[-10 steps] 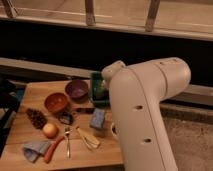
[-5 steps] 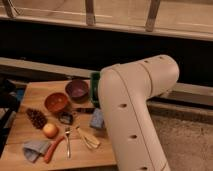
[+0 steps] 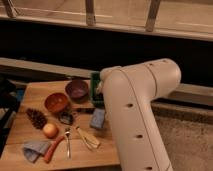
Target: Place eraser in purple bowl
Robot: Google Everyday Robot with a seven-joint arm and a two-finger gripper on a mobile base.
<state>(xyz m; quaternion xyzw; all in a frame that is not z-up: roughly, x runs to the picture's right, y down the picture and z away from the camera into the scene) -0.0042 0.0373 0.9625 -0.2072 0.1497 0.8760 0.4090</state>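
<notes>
Hiding the pincer, the arm (image 3: 137, 107) stands near the eraser (image 3: 65, 118), axis unclear.

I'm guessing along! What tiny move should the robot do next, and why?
Probably finish closing the gripper, hidden behind the big white arm, down in the green bin: the small dark rectangular eraser is not in the round dull-purple bowl yet.

The gripper is hidden behind the white arm (image 3: 135, 115) — the green bin (image 3: 94, 89) is half covered, the arm cut off below.
</notes>
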